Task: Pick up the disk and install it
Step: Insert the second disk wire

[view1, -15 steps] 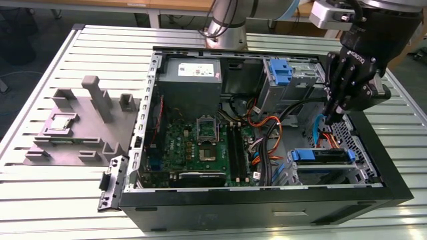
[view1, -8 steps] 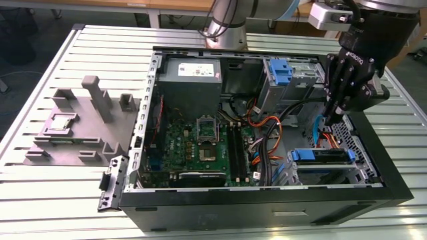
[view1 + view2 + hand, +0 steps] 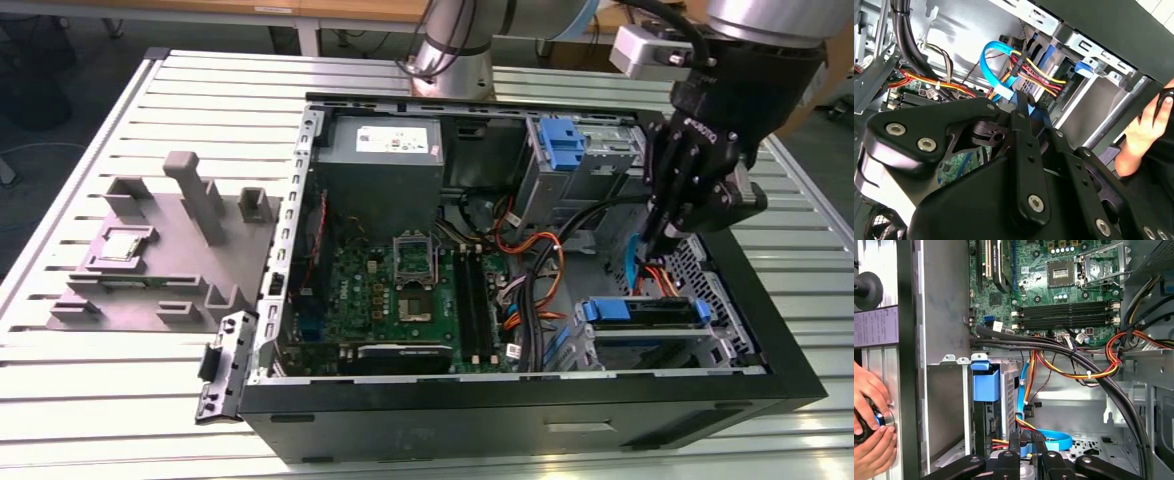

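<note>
Exterior view: dark disk with blue plastic rails (image 3: 642, 312) sits in the lower drive cage of the open black computer case (image 3: 534, 415), near the case's front wall at the exterior view's right. Black end effector (image 3: 663, 232) hangs just above it among orange and blue cables (image 3: 541, 275); whether its fingers are apart, cannot tell. Slatted metal counter (image 3: 80, 380) carries a grey fixture block (image 3: 147, 250).

First wrist view: blue rail tab (image 3: 986, 385) beside the cage wall; two hands (image 3: 871, 430) at the case edge.

Second wrist view: a hand (image 3: 1146, 132) by the case frame.
</note>
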Motion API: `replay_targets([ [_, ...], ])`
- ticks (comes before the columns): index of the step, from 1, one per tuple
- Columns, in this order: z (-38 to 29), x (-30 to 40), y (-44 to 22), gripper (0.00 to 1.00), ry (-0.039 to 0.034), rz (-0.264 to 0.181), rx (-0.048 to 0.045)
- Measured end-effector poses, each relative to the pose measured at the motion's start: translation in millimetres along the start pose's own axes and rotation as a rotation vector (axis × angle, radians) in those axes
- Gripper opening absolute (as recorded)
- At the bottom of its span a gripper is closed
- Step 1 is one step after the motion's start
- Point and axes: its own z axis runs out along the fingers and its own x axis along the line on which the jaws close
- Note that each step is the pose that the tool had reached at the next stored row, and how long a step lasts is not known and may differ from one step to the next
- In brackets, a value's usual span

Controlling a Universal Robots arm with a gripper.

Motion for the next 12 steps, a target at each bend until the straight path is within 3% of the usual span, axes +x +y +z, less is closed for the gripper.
replay_targets([
  [6,2.5,-0.6,-0.3,0.16,-0.0002,0.0,0.0],
  [11,2.2,-0.8,-0.3,0.17,0.0061,0.0,0.0003],
  [12,2.1,-1.0,-0.3,0.23,0.0079,0.0,0.0004],
])
